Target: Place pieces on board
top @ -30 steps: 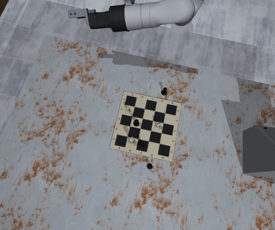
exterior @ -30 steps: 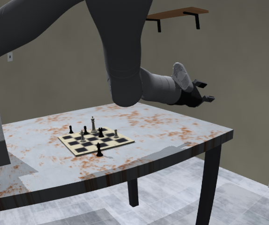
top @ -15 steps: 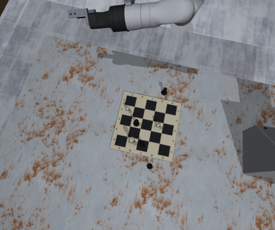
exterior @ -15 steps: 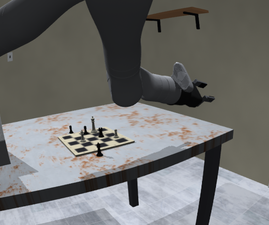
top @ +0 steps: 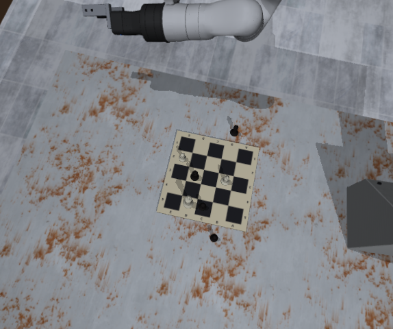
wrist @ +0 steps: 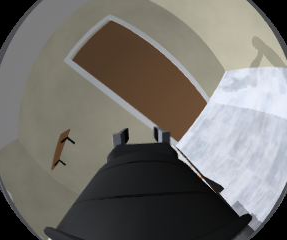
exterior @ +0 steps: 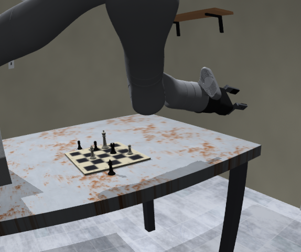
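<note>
Because nothing has been picked up yet, the gripper [top: 87, 10] hangs far out at the top left in the view from above, past the table's edge [exterior: 172, 187] and over the floor, with its two fingers spread wide and nothing between them. It is well apart from every piece, so my guess is that the job is only starting and the arm must first swing back over the table. Next comes the board [top: 250, 177] in the middle, with three white pieces and two black ones standing up on it; those should be left alone. Just below the board's bottom edge stands the small black pawn [top: 213, 237], on the table and not on any square. A little more to the right, just above the board's top edge, stands the taller black bishop [top: 234, 130], also on the table. Both wait beside the board because they have to go to A1 and E5. The A squares are on the right side, but the numbers are too small to read. Far right sits a grey block [top: 377, 216].
</note>
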Robot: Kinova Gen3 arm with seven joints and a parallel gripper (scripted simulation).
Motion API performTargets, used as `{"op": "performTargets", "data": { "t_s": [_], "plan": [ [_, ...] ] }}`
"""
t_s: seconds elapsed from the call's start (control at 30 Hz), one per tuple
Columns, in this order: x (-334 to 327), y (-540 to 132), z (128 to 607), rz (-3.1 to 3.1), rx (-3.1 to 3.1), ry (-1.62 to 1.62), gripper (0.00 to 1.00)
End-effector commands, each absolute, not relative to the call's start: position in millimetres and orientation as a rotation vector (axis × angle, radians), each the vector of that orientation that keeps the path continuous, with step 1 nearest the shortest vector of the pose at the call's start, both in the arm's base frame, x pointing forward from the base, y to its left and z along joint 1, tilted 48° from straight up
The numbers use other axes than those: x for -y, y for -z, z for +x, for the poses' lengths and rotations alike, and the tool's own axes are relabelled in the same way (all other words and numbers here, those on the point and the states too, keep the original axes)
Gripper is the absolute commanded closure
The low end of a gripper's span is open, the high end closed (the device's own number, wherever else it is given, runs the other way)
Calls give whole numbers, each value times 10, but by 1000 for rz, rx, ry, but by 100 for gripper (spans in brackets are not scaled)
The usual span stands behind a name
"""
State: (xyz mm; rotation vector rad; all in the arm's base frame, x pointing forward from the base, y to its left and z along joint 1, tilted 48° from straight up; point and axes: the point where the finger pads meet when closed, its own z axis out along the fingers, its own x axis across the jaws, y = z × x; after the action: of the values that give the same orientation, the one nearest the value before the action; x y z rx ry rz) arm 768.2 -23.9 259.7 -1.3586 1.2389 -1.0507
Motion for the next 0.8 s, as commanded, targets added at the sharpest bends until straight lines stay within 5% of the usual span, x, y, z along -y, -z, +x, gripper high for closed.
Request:
{"op": "performTargets", "data": {
  "t_s": [0.0, 0.77],
  "plan": [
    [71, -2567, 7820, -1332, -1230, 1046, 0],
    [-849, -2207, 8685, -878, -1333, 1166, 0]
  ]
}}
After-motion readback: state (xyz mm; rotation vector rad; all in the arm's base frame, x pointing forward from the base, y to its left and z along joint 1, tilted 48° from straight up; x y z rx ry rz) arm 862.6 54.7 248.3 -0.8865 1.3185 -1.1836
